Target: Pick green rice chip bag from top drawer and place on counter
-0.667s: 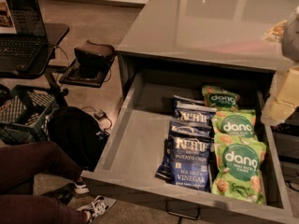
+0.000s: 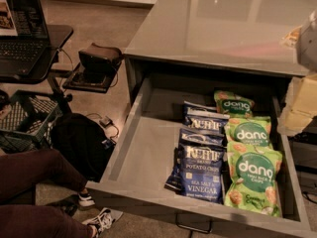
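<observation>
The top drawer [image 2: 148, 152] stands pulled open below the glossy grey counter [image 2: 218, 24], its dark pull handle [image 2: 194, 227] at the front. Three green rice chip bags lie in a row along the drawer's right side: front [image 2: 252, 182], middle [image 2: 247, 132] and back [image 2: 233, 103]. My gripper [image 2: 299, 105] shows as pale blocky parts at the right edge of the camera view. It hangs above the drawer's right wall, beside the back green bag and apart from all bags.
Dark blue Kettle chip bags [image 2: 200, 175] lie overlapping just left of the green ones. The drawer's left half is bare. On the floor at left are a laptop on a stand [image 2: 22, 33], a crate [image 2: 25, 118], a black bag [image 2: 81, 143] and a seated person's legs [image 2: 34, 192].
</observation>
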You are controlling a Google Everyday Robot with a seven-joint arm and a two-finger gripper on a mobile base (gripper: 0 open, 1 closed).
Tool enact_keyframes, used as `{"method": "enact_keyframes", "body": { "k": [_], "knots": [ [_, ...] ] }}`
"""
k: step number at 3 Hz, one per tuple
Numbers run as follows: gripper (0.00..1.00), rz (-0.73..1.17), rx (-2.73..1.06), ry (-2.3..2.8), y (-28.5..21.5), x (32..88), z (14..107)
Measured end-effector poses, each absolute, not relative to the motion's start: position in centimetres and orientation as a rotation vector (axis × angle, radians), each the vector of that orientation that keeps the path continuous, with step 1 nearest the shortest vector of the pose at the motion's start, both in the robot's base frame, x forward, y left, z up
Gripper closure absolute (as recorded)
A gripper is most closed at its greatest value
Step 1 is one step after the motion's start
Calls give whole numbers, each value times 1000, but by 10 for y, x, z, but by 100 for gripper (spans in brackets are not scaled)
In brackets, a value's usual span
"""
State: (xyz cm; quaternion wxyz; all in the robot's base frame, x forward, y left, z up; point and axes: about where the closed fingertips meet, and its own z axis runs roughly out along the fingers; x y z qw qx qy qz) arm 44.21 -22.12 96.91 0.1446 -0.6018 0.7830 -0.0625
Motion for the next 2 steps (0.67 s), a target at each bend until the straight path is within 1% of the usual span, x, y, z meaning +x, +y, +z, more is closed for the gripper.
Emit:
{"method": "enact_keyframes", "body": {
  "k": [2],
  "knots": [
    [0,-447,-1768,2422,-290,457,914]
  ]
}}
